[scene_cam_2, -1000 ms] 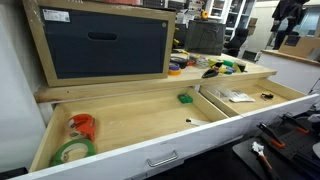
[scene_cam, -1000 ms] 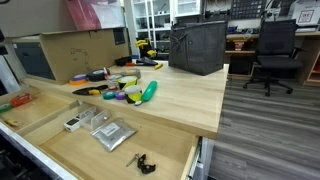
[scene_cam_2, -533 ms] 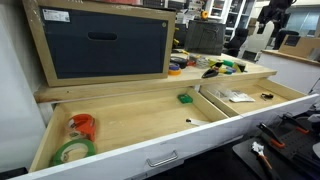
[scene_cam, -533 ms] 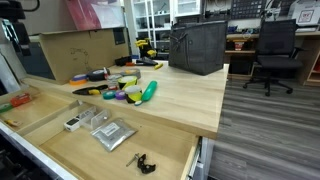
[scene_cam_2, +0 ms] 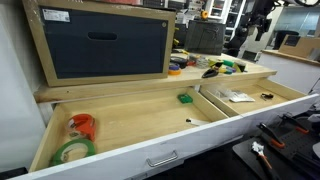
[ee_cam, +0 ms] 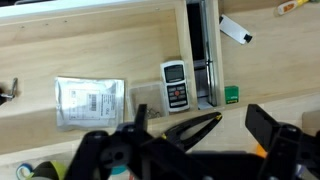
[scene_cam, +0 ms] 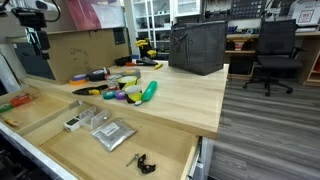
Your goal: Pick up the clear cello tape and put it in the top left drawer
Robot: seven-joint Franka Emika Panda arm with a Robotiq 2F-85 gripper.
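Pincer (ee_cam: pixel 197 120) hung wide and empty above the tabletop (scene_cam: pixel 180 100), task judged at approach; next move required locating the clear cello tape, not yet discernible.

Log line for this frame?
hand: open, empty | pose: high over open pale-wood drawer | below: black hand tool | task: nothing picked yet

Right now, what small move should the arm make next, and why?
Probably lower the gripper toward the cluster of rolls and tools on the desktop: it hangs high, and the wrist view shows its jaws open and empty, nothing grasped yet.
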